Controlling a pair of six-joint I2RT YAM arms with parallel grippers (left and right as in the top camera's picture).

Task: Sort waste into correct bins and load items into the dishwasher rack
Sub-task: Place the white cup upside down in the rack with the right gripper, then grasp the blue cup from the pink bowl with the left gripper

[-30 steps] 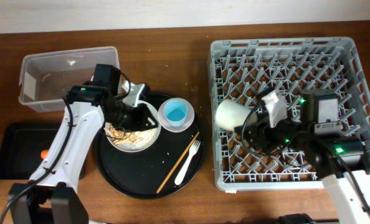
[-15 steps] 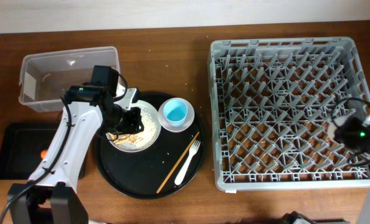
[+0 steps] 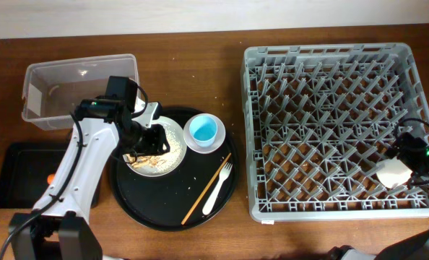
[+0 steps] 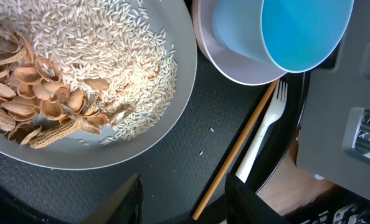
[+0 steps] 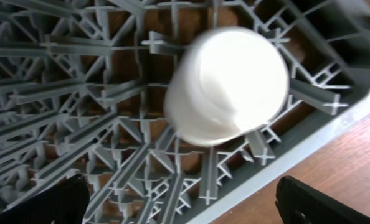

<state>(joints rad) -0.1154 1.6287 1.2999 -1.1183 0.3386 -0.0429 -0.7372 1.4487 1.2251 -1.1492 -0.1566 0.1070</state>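
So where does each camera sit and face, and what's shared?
Overhead: above the table, straight down; left arm, right arm show.
Left wrist: over the plate of rice, looking down; left gripper fingertips at bottom.
Right wrist: over the dishwasher rack, at the small white cup; right gripper fingertips at bottom.
Shared with overhead: plate, small white cup.

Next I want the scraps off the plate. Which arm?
Left. The left end effector hovers open over the plate of scraps; the right end effector is over the rack by the cup.
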